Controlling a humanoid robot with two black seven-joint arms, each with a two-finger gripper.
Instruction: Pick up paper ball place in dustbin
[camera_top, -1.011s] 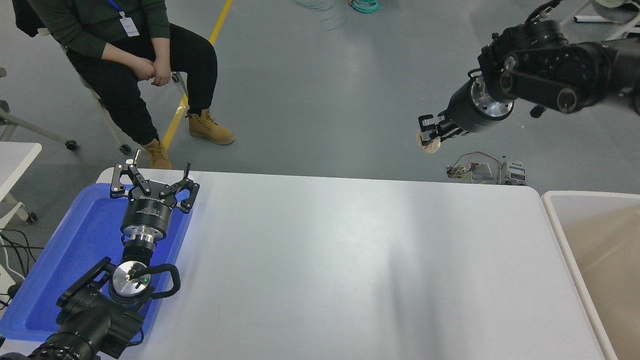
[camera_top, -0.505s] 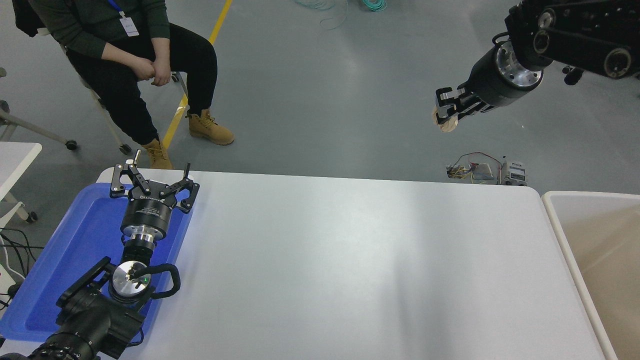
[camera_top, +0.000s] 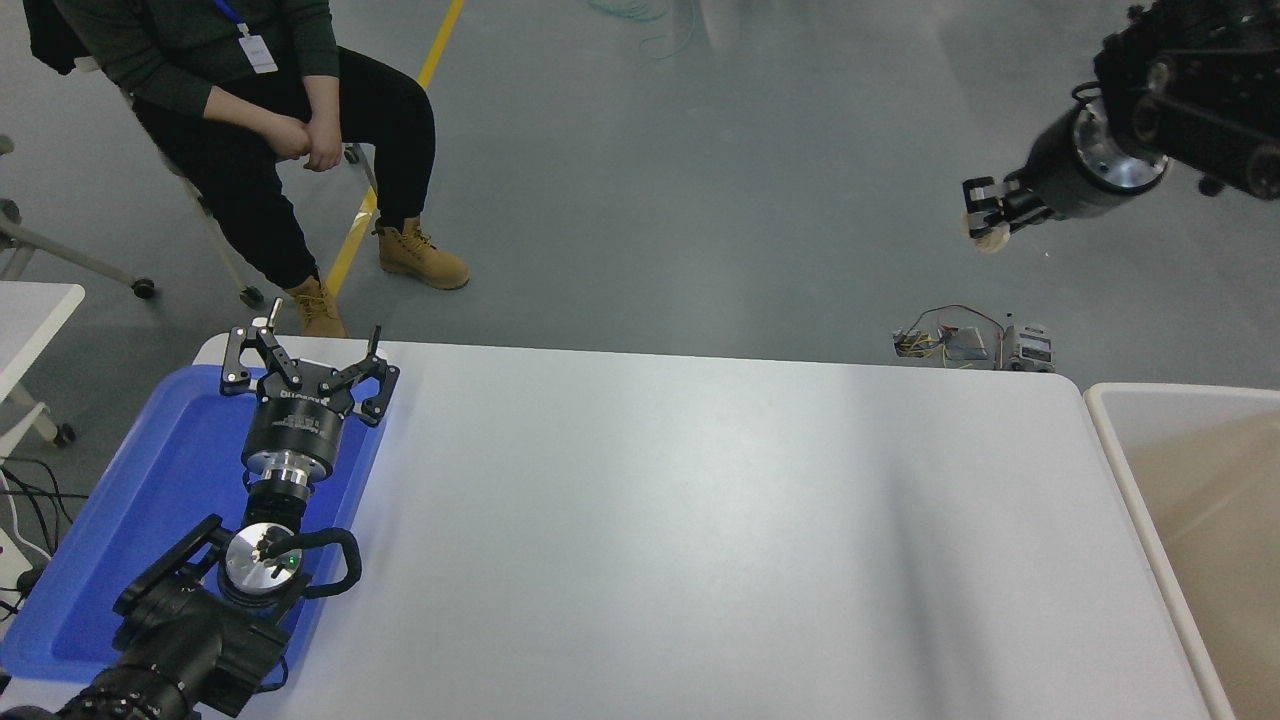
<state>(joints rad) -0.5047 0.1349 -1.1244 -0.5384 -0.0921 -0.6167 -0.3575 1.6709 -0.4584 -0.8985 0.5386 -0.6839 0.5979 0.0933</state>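
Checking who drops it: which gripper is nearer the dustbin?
Right. The right gripper holds the paper ball high beyond the dustbin; the left gripper sits parked over the blue tray.

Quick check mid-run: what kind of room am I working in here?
Likely a robotics lab or workshop: grey floor with a yellow line, loose wired electronics on the floor, and a seated person watching beyond the white table.

A white table (camera_top: 640, 520) is seen across the lower frame, with a shallow blue tray (camera_top: 130, 520) laid on its left end. At the upper left a person (camera_top: 250, 110) is seated on a chair, hands clasped, tan boots (camera_top: 420, 255) worn. A yellow floor line (camera_top: 400, 150) is painted beside them. A small wired device (camera_top: 970, 342) is placed on the grey floor just beyond the table's far right edge.
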